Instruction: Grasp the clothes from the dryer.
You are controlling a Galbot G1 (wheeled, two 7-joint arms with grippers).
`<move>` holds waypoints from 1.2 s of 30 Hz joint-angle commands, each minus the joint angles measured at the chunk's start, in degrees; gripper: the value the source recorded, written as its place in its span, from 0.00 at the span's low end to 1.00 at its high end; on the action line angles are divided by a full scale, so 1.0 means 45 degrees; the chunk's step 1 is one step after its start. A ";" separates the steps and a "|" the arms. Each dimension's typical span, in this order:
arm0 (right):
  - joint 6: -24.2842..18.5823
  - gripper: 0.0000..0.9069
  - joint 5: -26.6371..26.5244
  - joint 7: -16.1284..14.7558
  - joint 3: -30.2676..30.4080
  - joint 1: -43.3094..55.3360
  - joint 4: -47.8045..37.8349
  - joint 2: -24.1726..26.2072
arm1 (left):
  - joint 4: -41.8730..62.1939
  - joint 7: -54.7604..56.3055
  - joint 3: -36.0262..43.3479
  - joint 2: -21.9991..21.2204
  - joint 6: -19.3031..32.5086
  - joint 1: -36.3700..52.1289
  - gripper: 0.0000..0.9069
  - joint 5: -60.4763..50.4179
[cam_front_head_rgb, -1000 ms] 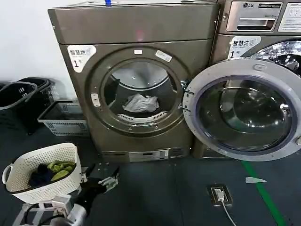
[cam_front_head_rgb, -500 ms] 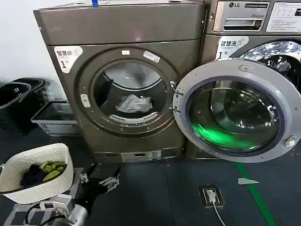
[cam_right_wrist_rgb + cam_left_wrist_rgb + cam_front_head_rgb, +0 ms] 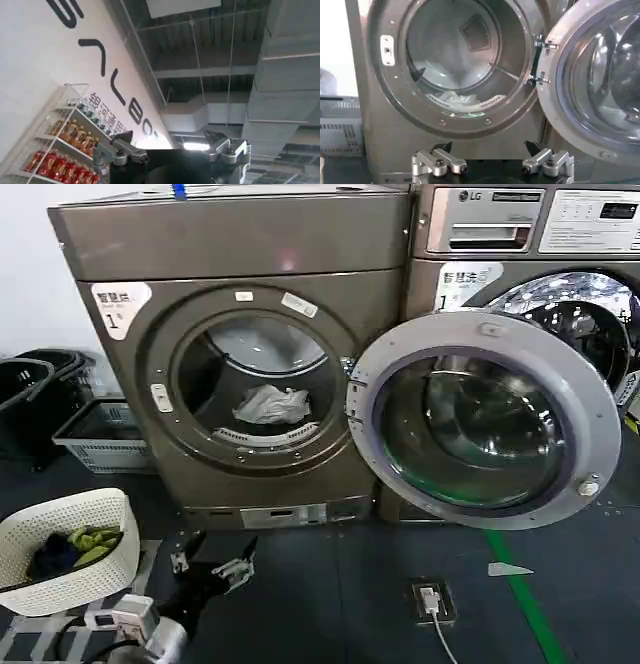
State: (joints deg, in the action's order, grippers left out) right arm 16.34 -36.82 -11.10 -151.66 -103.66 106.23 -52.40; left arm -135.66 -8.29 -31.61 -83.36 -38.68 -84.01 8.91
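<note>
The crumpled white clothes (image 3: 270, 404) are seen in the bronze metal dryer (image 3: 240, 354), apparently on the drum's floor, while the left tool (image 3: 210, 559) is held low, fingers spread.

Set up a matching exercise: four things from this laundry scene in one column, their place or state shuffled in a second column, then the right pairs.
Things:
1. clothes
2. dryer door
3. left pincer
4. white basket

Place or state:
A. swung open toward the silver machine
B. open, low over the dark floor before the dryer
C. on the drum floor
D. holds green and dark garments

Pairs: 1-C, 2-A, 3-B, 4-D
</note>
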 commanded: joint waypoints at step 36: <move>-0.1100 1.00 -0.0640 -0.0619 0.0071 -0.0006 0.0004 -0.0091 | -0.0240 -0.0620 0.0041 -0.0015 0.0494 0.0076 1.00 -0.0674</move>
State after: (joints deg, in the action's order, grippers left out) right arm 11.56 -39.64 -13.82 -151.39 -103.73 106.18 -52.81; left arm -136.84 -10.91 -31.49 -83.44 -36.65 -83.68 6.09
